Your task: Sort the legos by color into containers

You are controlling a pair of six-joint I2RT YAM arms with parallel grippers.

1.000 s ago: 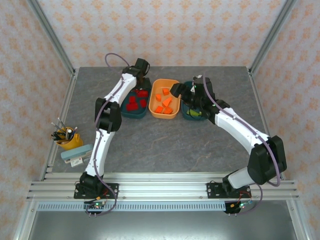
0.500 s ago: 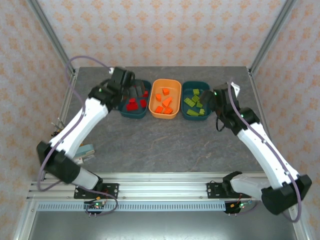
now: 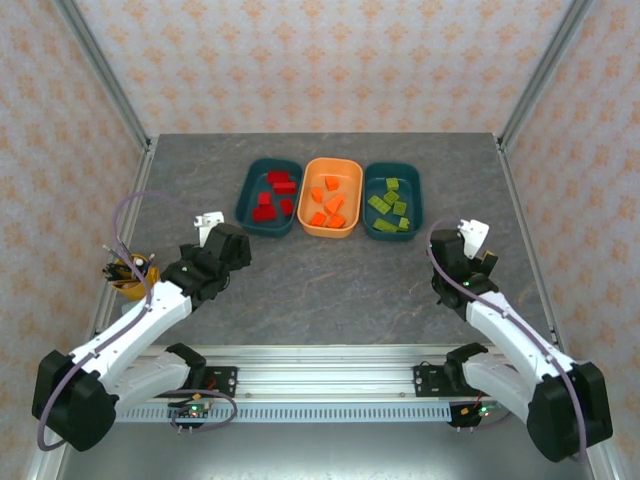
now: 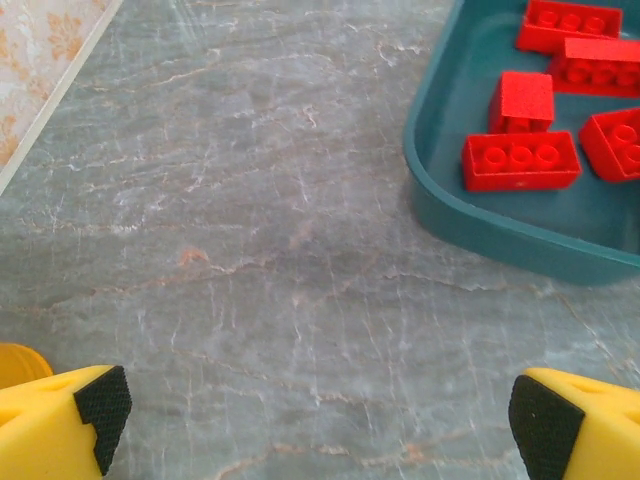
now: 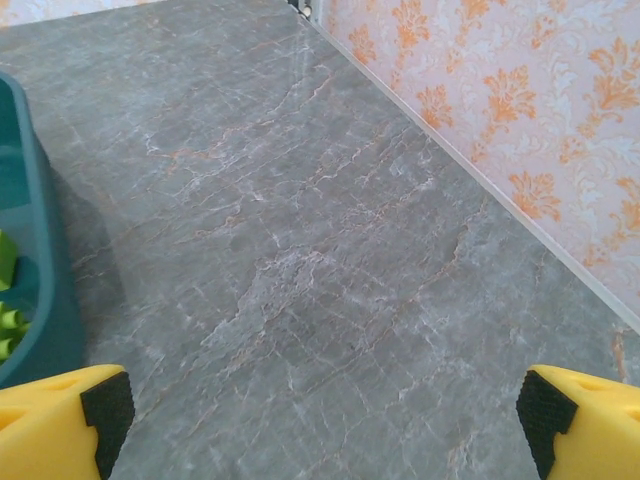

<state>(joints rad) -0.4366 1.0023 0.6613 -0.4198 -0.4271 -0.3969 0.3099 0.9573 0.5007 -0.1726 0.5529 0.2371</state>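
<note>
Legos (image 4: pixel 520 160) and trays (image 4: pixel 500 237) are smooth plastic

1. We have drawn our left gripper (image 3: pixel 213 222) back from over the red legos (image 3: pixel 266 211) in the left teal tray (image 3: pixel 243 208). It now hangs above the table (image 3: pixel 330 285) beside that tray's near-left corner.
2. We have pulled our right gripper (image 3: pixel 470 235) off the right teal tray (image 3: pixel 419 200) to the table at its near-right side.
3. The yellow-green legos (image 3: pixel 390 207), half hidden under our arm a second ago, now lie uncovered.
</note>
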